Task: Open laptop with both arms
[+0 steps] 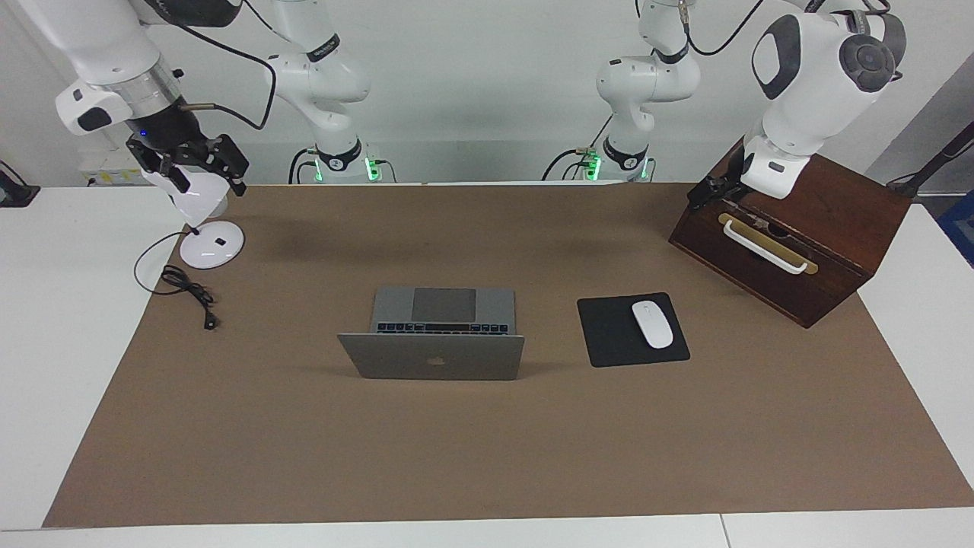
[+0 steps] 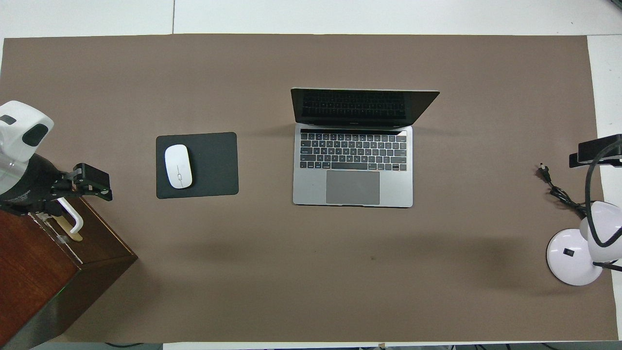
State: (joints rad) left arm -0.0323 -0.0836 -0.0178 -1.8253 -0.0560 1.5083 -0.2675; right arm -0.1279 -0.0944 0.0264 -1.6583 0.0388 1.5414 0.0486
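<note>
The silver-grey laptop [image 1: 434, 358] stands open in the middle of the brown mat, its lid upright with the apple logo showing in the facing view. Its dark keyboard and trackpad show in the overhead view [image 2: 352, 170]. My left gripper [image 1: 706, 192] hangs over the handle side of a wooden box at the left arm's end, also in the overhead view [image 2: 92, 182]. My right gripper [image 1: 204, 176] is open and empty above a white lamp at the right arm's end, also in the overhead view [image 2: 595, 153]. Both are well away from the laptop.
A black mouse pad [image 1: 609, 339] with a white mouse [image 1: 652, 324] lies beside the laptop, toward the left arm's end. The dark wooden box [image 1: 806, 259] has a white handle. The white lamp base [image 1: 211, 245] and its black cable [image 1: 186, 289] sit at the right arm's end.
</note>
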